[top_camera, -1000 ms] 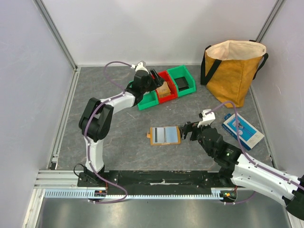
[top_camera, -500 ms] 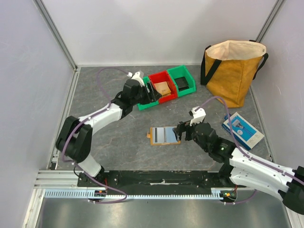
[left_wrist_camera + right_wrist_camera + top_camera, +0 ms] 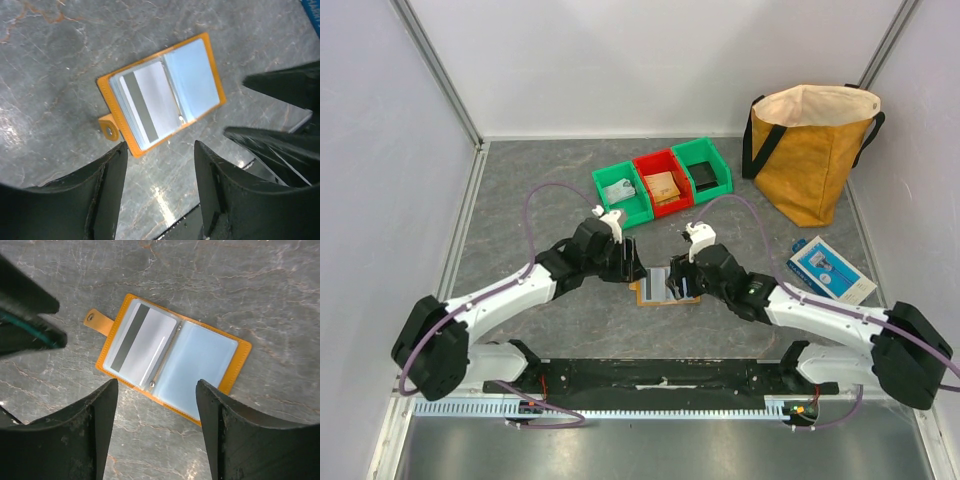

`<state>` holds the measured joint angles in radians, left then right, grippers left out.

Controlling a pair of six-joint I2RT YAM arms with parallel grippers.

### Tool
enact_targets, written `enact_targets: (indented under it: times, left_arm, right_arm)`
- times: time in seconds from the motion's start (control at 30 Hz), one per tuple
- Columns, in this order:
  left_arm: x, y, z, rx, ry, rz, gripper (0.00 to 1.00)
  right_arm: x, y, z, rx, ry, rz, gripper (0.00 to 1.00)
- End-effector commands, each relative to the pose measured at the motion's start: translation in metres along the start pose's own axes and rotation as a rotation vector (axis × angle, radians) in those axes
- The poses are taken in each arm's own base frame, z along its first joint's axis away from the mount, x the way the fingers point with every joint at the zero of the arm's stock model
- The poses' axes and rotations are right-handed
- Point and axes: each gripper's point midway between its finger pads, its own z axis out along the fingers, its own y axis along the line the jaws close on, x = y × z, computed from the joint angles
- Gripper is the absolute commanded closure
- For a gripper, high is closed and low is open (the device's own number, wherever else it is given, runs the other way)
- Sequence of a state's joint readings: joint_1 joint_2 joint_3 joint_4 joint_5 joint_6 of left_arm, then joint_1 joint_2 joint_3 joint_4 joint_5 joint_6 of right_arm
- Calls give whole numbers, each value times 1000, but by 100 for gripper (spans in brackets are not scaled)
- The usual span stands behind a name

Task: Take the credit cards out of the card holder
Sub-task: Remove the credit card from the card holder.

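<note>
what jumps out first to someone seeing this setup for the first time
The orange card holder draws the eye first. It lies open and flat mid-table, with a striped credit card showing in one half. Both arms lean in over it, the left tool and right tool open above it from either side. Further back, the big mustard bag at the back right and the row of green and red bins stand out.
</note>
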<state>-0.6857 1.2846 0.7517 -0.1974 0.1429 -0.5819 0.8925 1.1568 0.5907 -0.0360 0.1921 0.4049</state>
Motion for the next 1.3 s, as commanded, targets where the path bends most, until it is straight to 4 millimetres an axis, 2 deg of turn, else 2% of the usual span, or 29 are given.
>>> enact_targets:
  times: [0.0,0.13,0.2,0.33,0.5,0.7,0.97,1.03,1.1,1.27]
  left_arm:
    - [-9,-26,-20,106,-62,-1,42]
    - [-16,-39,-15,166,-70,-13,51]
    - [-12,-42,-8,184,-38,-18,56]
    - [-4,-42,8,192,-7,-32,59]
    - [7,-28,26,146,35,-33,59]
    - [29,-7,45,77,100,-58,62]
    - [50,10,57,33,146,-79,69]
    - [57,15,59,23,161,-87,75]
    - [63,18,61,17,177,-91,76]
    - [75,27,65,-6,213,-103,79]
  right_arm:
    - [-19,16,12,-65,-22,85,30]
    - [-15,20,25,-138,-6,166,37]
    - [-13,24,31,-190,11,207,39]
    - [-14,23,43,-244,15,278,44]
    - [-5,10,56,-258,43,338,50]
    - [9,6,65,-291,85,398,57]
    - [34,2,72,-315,142,446,61]
    - [39,1,73,-315,149,454,62]
    - [44,-1,75,-309,158,461,63]
    - [48,0,74,-332,156,465,69]
